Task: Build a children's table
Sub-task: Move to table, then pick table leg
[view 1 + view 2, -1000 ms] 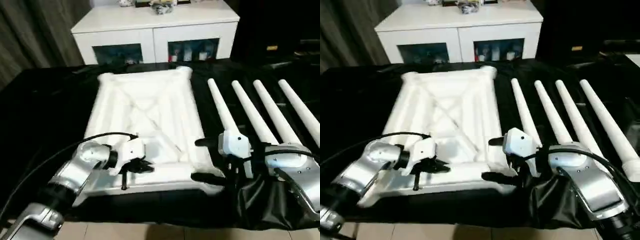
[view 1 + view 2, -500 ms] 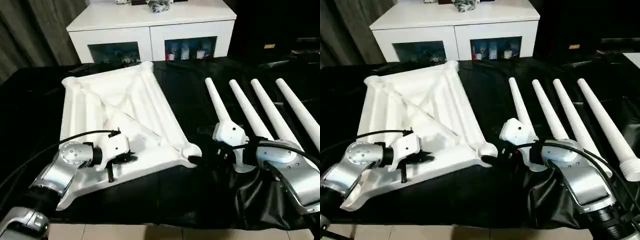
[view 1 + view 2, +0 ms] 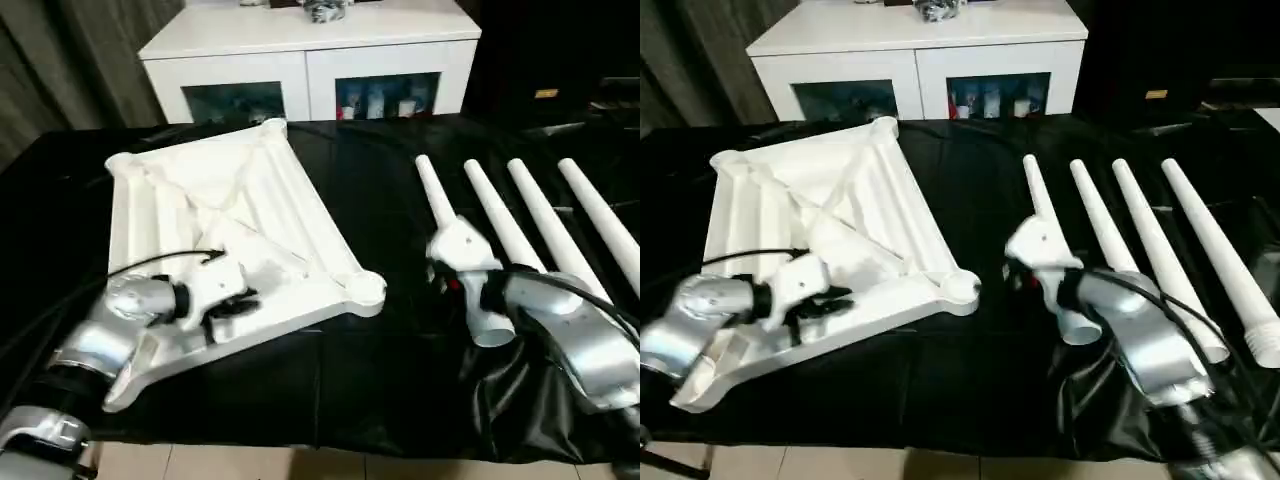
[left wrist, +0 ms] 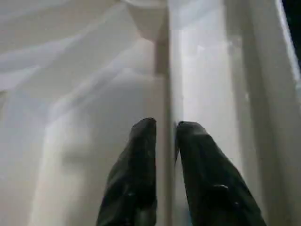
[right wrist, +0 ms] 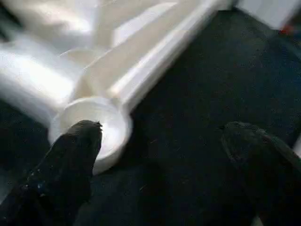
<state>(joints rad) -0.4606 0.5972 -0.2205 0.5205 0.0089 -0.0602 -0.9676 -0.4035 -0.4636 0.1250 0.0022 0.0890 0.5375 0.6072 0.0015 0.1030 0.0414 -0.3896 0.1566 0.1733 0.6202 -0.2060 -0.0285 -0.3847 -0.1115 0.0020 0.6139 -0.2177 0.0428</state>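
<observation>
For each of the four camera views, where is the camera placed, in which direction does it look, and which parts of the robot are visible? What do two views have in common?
Left eye view: head camera, facing forward and down at the table top, four legs and cabinet; both silver forearms show.
Right eye view: same scene from slightly to the side.
Left wrist view: along the left gripper, fingers either side of a rib.
Right wrist view: along the open right gripper at a corner socket on black cloth.
Shared: that socket shows in the eye views.
</observation>
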